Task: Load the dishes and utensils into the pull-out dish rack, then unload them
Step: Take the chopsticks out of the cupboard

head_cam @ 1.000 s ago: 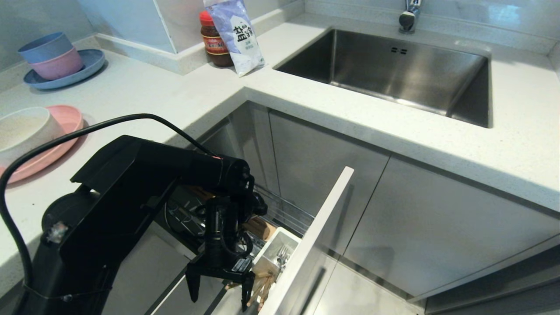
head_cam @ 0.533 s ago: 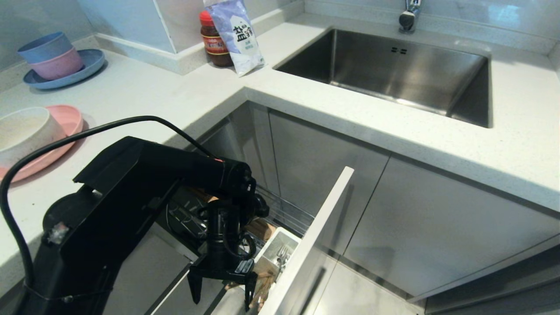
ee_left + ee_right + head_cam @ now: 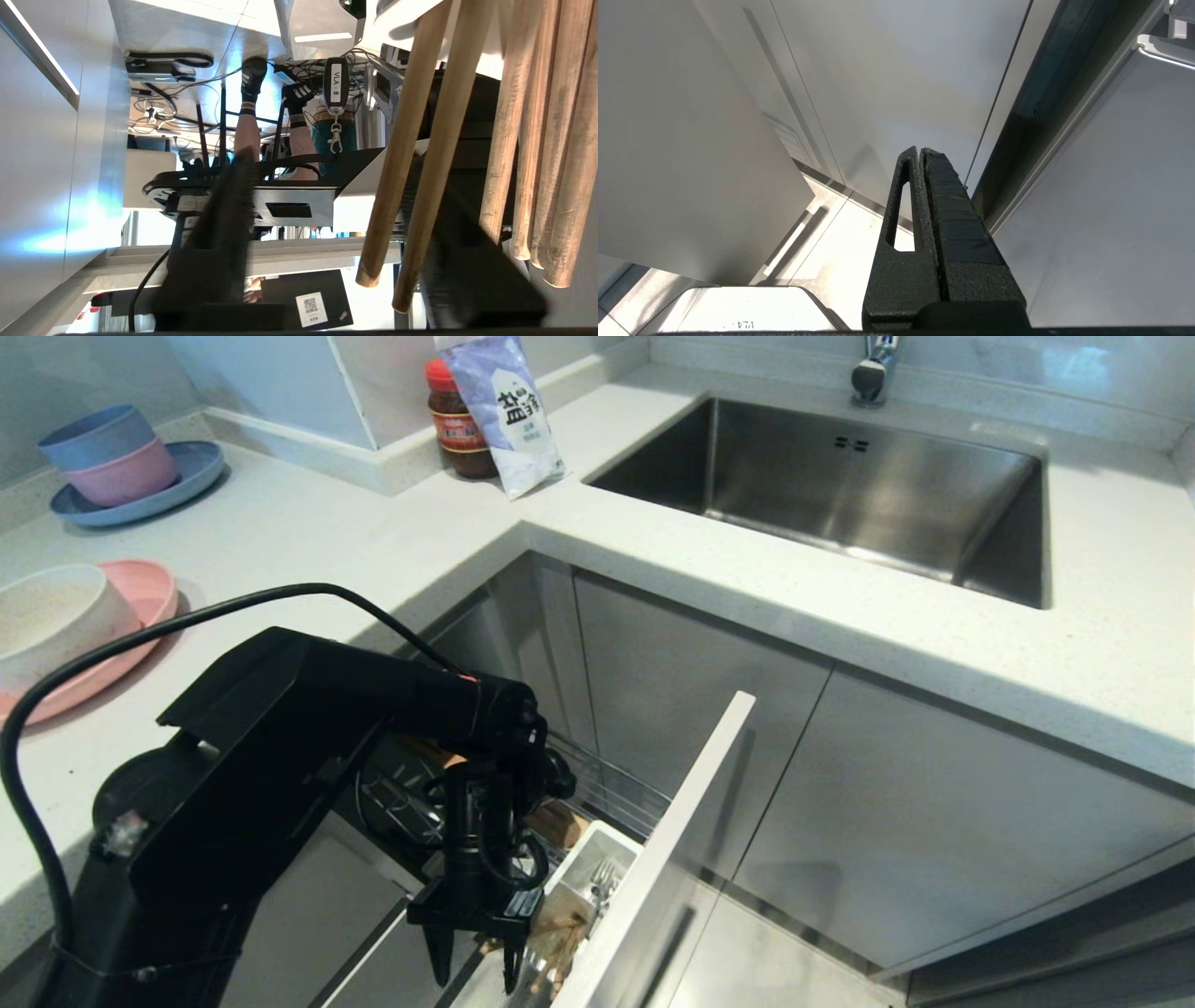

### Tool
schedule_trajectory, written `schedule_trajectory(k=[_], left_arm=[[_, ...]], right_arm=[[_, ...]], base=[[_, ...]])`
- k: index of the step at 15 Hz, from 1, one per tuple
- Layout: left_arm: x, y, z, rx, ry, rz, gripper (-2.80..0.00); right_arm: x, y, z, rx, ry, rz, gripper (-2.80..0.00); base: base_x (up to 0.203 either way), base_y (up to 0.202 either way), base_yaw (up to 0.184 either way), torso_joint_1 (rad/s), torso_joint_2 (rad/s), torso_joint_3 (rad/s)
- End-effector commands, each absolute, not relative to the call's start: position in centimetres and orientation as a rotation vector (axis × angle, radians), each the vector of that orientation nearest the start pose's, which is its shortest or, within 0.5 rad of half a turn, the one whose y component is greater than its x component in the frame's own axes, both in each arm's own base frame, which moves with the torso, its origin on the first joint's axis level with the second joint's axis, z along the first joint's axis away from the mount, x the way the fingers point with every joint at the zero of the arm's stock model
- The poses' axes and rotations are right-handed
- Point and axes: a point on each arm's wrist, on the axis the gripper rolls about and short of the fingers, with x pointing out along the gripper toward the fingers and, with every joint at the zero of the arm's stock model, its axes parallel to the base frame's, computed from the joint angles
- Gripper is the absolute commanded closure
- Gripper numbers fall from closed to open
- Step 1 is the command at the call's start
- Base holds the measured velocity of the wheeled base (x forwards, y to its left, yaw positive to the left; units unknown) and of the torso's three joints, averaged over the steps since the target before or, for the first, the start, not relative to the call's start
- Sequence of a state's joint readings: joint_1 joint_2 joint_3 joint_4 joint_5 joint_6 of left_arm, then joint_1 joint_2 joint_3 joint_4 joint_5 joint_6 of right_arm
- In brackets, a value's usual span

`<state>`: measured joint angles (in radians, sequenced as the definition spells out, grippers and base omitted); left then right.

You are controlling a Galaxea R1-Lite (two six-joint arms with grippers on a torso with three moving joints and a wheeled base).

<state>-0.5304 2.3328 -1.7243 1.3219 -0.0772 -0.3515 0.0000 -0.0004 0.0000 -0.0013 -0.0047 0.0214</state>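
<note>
In the head view the left gripper [image 3: 476,963] is hanging over the near end of the pull-out dish rack [image 3: 611,793], its jaws pointing down and partly spread beside the white cutlery cup [image 3: 586,873], where the fork [image 3: 602,882] is standing and the chopsticks [image 3: 560,947] are leaning at the near edge. The pink plate [image 3: 140,602] and the off-white bowl [image 3: 47,611] are sitting together on the bench at far left, so unloading looks under way, with the utensils next. In the left wrist view the jaws are standing either side of the two chopsticks [image 3: 411,154], not yet pinching them; other wooden sticks [image 3: 546,154] are crowding just beside. The next move, I judge, is squeezing both sticks together and lifting straight up. In the right wrist view the right gripper [image 3: 921,158] is parked by the cabinet fronts, jaws pressed together.
</note>
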Motion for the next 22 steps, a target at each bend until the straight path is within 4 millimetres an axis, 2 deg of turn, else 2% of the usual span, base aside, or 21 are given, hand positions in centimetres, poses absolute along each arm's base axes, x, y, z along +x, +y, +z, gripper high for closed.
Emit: schedule_trajectory(k=[1,11,17,22], left_arm=[[30.7,-18.2,8.4,0.203,1.928,-0.062,0.00],[30.3,-18.9,8.9,0.161,1.931,-0.120,0.00],[28.4,-19.4,12.4,0.099,1.895,-0.223,0.00],[26.6,-18.8,15.2,0.112,1.861,-0.198,0.00]], right_arm=[[-2.3,0.0,7.5,0.021,-0.003,-0.005,0.00],[-2.3,0.0,7.5,0.021,-0.003,-0.005,0.00],[-2.3,0.0,7.5,0.021,-0.003,-0.005,0.00],[-2.3,0.0,7.5,0.021,-0.003,-0.005,0.00]], base=[[0.000,0.000,0.000,0.000,0.00,0.000],[0.000,0.000,0.000,0.000,0.00,0.000],[0.000,0.000,0.000,0.000,0.00,0.000],[0.000,0.000,0.000,0.000,0.00,0.000]])
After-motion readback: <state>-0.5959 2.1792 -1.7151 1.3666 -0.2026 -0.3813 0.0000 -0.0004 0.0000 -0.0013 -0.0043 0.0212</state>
